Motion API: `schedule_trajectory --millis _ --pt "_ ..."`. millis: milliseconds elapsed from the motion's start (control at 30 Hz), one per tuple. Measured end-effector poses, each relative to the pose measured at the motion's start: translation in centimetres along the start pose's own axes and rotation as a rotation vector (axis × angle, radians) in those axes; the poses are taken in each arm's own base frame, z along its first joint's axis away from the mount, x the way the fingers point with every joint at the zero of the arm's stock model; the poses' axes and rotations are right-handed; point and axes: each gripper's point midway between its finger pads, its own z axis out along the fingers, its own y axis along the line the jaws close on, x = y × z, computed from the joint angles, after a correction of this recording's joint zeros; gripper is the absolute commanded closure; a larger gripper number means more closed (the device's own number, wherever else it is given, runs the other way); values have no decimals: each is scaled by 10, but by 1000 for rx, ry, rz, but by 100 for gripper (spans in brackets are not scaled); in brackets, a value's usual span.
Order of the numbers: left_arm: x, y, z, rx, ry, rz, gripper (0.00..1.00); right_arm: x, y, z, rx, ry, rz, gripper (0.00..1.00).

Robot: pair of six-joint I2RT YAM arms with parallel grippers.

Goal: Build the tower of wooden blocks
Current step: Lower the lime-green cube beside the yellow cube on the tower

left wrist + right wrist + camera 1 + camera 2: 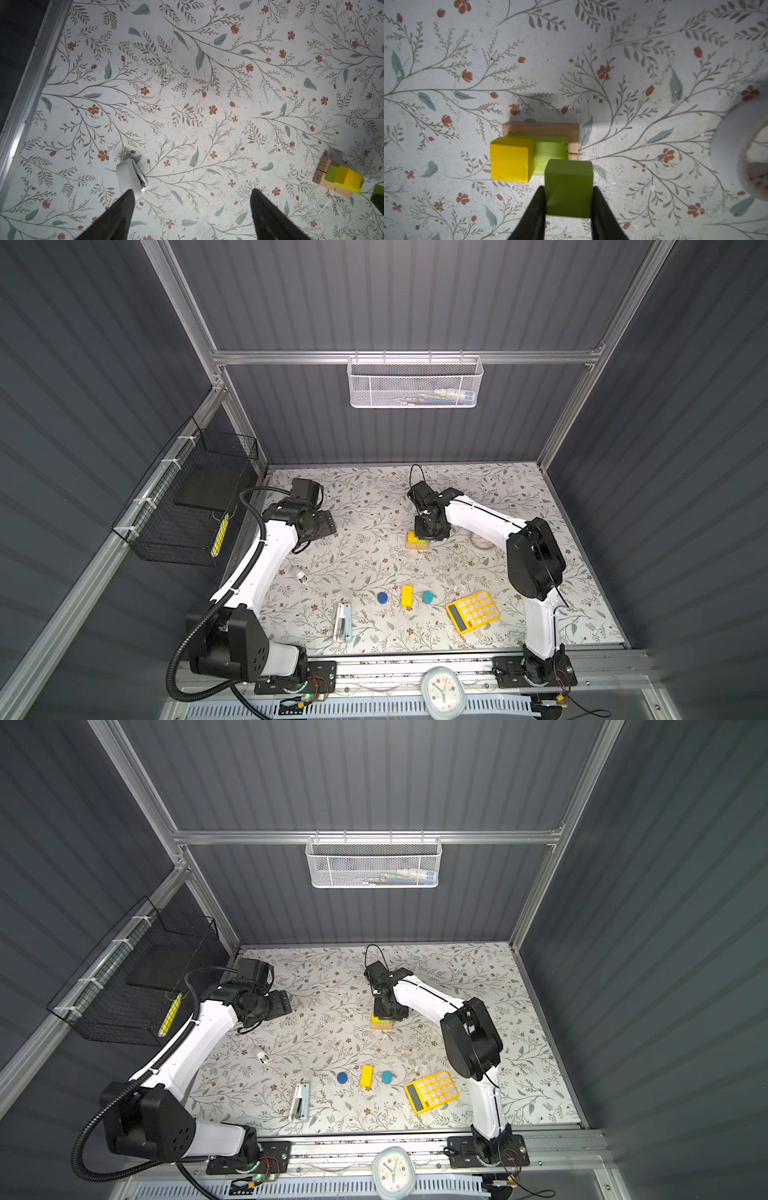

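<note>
The wood block tower [417, 542] stands mid-table: two tan bars [542, 127] side by side, a lime-green bar [552, 149] across them, and a yellow cube [510, 160] on one end of that bar. My right gripper [569, 191] is shut on a lime-green cube [569, 182], held just above the bar's other end, beside the yellow cube. A yellow bar [407, 596] lies near the front between two blue cylinders [382, 597] [428, 596]. My left gripper [192, 191] is open and empty at the back left, well away from the tower [340, 178].
A yellow calculator [473, 611] lies front right and a clear tape roll [481, 542] sits just right of the tower. A stapler [343, 621] lies at the front, and a small white plug [300, 574] lies near the left arm. A clock [441, 691] sits on the front rail.
</note>
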Motion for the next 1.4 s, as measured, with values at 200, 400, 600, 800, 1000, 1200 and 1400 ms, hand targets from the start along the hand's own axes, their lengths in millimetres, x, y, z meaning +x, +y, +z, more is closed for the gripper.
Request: schedule_trajectory --millis 200,400,600,800,1000,1200,1400 --pt "1 -1 0 3 3 0 13 -6 2 0 -15 -9 9 100" --pt "1 -1 0 5 5 0 13 -4 1 10 -11 9 19 99" --pt "1 -1 0 5 5 1 13 -2 2 15 -14 22 27 98" --pt "1 -1 0 5 5 0 13 -2 3 15 -17 24 29 96" --pt "1 -1 0 5 5 0 13 -1 4 15 -23 29 30 95" --pt "1 -1 0 5 5 0 13 0 4 15 -26 31 30 94" --pt "1 -1 0 5 5 0 13 1 4 18 -24 40 29 93"
